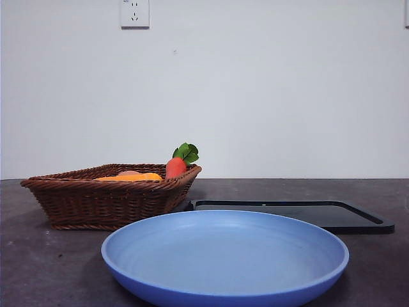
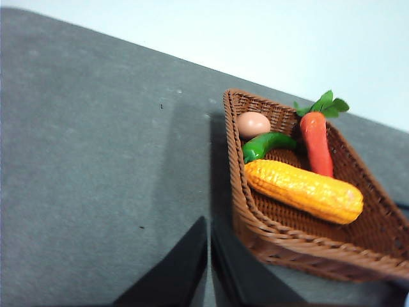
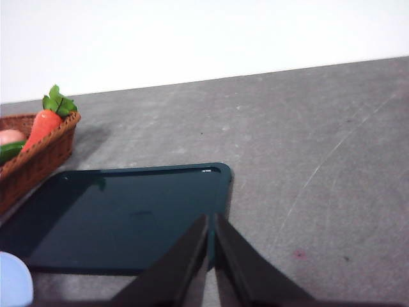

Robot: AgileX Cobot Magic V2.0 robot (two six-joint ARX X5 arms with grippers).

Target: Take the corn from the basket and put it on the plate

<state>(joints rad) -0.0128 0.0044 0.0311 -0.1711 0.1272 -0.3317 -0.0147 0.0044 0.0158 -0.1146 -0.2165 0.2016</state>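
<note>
- Both claws are waiting above the tabletop point(image 1: 38, 268) and are holding nothing; the front view is not showing either of them.
- The left claw point(image 2: 209, 268) is hanging beside the basket point(image 2: 255, 224), over bare tabletop, and its two black jaws are pressed together with only a thin line between them.
- The right claw point(image 3: 211, 256) is hanging over the near edge of the black tray point(image 3: 121, 217), and its jaws are also closed together, with nothing between them.
- The corn point(image 2: 303, 190) is lying flat inside the basket, across its floor, and nothing is touching it from above.
- In the left wrist view, a carrot point(image 2: 317, 144) with green leaves is leaning on the basket wall just beside the corn, a green pepper point(image 2: 265, 146) is lying between the corn and a small peach-coloured egg-like thing point(image 2: 253, 124), and the pepper is touching the corn's end.
- In the front view, the basket is standing at about 10 o'clock from the plate point(image 1: 223, 256), and only a thin orange strip of the corn is showing over its rim.
- The plate is sitting nearest to the front camera, light blue, with nothing lying in it.
- The tray is lying flat at about 1 o'clock from the plate, just beside the basket.
</note>
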